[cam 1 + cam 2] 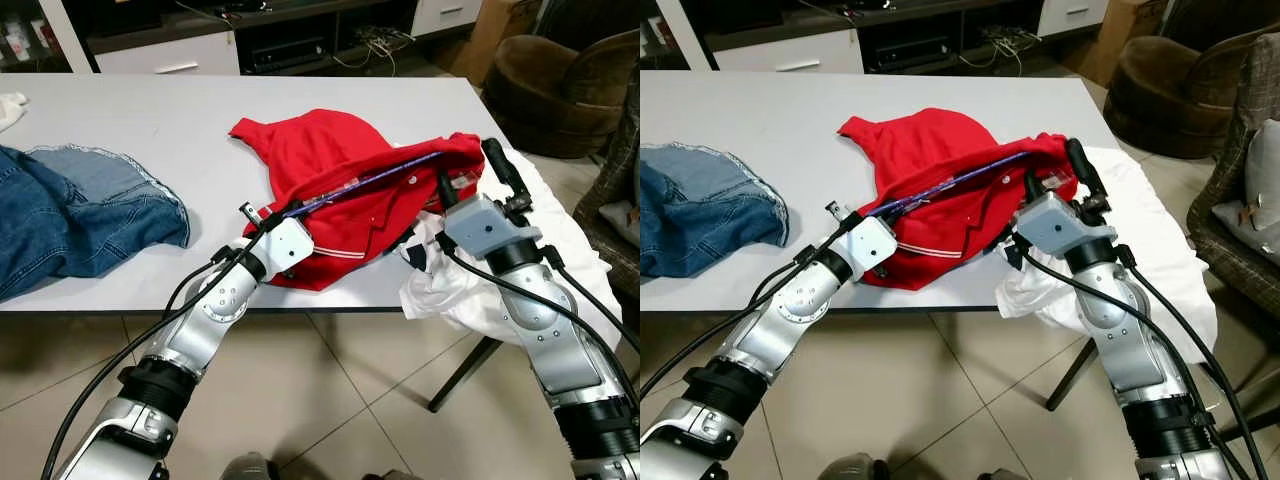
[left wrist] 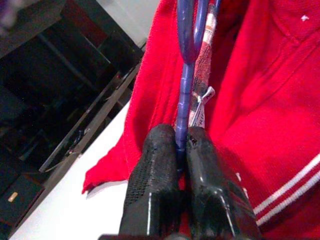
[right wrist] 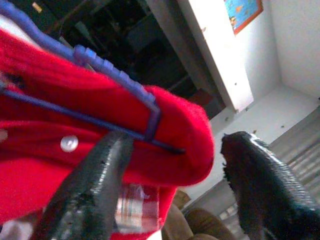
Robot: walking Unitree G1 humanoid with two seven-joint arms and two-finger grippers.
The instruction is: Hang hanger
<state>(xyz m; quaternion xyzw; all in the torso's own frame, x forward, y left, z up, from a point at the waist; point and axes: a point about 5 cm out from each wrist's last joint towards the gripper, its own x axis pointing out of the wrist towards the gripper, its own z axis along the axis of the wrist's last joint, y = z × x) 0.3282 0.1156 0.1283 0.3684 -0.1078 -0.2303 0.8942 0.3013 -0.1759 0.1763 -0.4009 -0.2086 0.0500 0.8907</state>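
White tabletop (image 1: 180, 120) before me: my left gripper (image 2: 181, 150) pinches the purple hanger (image 1: 365, 182), its long axis running toward two o'clock inside the red polo shirt (image 1: 330, 150); my right gripper (image 3: 170, 165), nearer that end, gapes spread.

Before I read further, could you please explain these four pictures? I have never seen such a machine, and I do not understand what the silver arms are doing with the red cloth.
This is a humanoid robot with two silver arms, each ending in two black fingers. The two wide pictures come from cameras on its head, looking down at a white table. The two close pictures come from cameras on its wrists.

On the table lie a red shirt, blue jeans and a white cloth hanging over the near right edge. A purple hanger runs through the shirt.

The left gripper is shut on one end of the hanger. The right gripper is open, its fingers either side of the shirt's far end, with the hanger's corner still inside the cloth.
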